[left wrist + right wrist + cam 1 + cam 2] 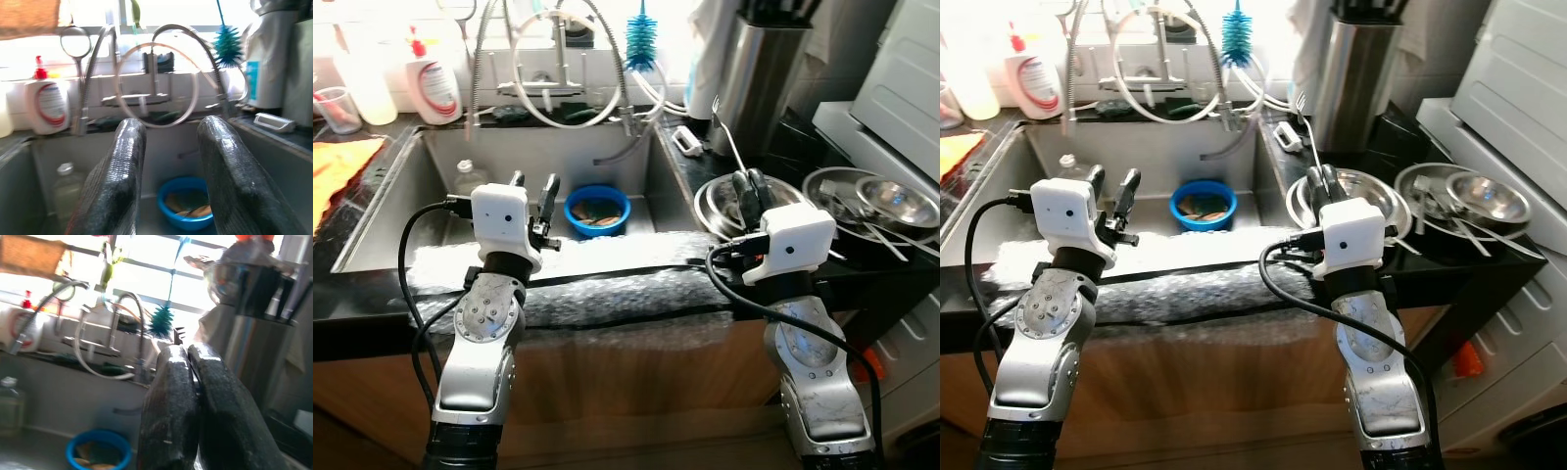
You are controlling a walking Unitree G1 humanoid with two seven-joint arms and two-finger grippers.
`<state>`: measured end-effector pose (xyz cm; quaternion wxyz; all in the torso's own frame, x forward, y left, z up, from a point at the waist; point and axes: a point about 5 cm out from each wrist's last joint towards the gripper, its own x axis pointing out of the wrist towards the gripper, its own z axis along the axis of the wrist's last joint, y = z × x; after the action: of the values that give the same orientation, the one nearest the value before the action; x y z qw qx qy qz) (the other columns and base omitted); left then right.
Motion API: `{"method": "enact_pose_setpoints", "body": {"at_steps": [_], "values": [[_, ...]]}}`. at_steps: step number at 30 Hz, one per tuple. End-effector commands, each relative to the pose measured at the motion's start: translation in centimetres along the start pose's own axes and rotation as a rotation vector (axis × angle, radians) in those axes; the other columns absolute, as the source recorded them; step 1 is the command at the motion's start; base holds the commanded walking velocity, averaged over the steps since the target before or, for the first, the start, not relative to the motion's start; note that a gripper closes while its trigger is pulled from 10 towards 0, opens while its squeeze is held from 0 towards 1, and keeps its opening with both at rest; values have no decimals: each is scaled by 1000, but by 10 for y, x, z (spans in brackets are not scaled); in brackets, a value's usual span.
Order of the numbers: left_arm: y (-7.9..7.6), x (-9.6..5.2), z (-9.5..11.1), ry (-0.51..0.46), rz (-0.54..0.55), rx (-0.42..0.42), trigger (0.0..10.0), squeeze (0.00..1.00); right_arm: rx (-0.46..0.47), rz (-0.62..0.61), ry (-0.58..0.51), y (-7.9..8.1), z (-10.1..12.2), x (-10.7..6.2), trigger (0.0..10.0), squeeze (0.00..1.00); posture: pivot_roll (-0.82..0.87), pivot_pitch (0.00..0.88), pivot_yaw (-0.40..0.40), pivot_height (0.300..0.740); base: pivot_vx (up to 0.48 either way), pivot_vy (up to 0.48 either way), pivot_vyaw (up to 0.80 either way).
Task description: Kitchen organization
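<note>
- A steel sink (pixel 440 186) fills the middle of the scene, set into a dark tabletop (pixel 372 294) whose front edge is wrapped in bubble padding, probably to cushion the robot's arms against it.
- Behind the sink, a tap with looped hoses (pixel 558 69) stands under a bright window, with a blue bottle brush (pixel 639 39) hanging beside it, within reach for washing up.
- To the robot's right, a tall steel utensil holder (pixel 754 78) stands upright at the back of the tabletop.
- In front of it, several steel bowls (pixel 876 201) and pans sit nested and close together, with cutlery lying across them; they look like washed or waiting dishes and are a likely target for organizing.
- The left gripper (pixel 533 196) is raised over the sink's front edge, jaws parted with a clear gap and holding nothing, aimed toward the basin.
- The right gripper (pixel 751 196) hovers just over the nearest steel bowl (pixel 715 201), jaws pressed together with a fork held between them.
- A white soap bottle with a red label (pixel 431 83) stands at the sink's back left corner.
- A blue bowl (pixel 597 211) rests on the sink floor near the middle, with what looks like food scraps inside.
- A small clear bottle (pixel 468 176) stands in the sink's left part.
</note>
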<state>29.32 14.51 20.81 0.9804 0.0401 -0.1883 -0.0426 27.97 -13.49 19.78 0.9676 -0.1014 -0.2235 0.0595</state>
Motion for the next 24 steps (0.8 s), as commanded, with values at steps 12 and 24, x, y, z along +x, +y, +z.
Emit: {"method": "enact_pose_setpoints", "body": {"at_steps": [12, 24], "values": [[-2, 3, 3, -15, -23, -6, 10000, 0, -3, -14, -19, -3, 2, 1, 10000, 0, -60, 0, -22, 740, 0, 243, -316], [-9, 3, 5, -22, -55, -20, 10000, 0, -4, -20, -19, -3, 2, 1, 10000, 0, -60, 0, -21, 740, 0, 0, 0]]}}
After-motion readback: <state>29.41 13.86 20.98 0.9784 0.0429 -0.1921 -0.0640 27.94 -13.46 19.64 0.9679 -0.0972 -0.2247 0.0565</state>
